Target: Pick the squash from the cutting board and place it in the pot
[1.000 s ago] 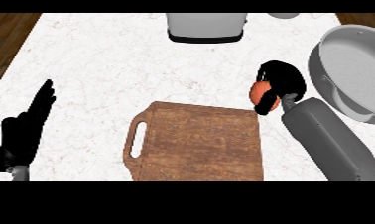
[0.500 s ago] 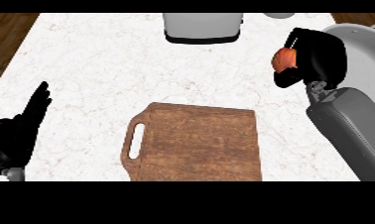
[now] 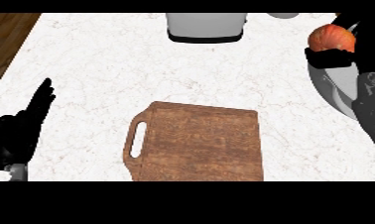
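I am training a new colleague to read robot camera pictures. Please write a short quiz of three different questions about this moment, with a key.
1. True or false: the squash lies on the cutting board.
2. Which hand holds the squash? A) left hand B) right hand
3. Fill in: the left hand rests open at the view's ____ edge.

Key:
1. False; the right hand holds it up at the rim of the pot, and nothing lies on the board.
2. B
3. left
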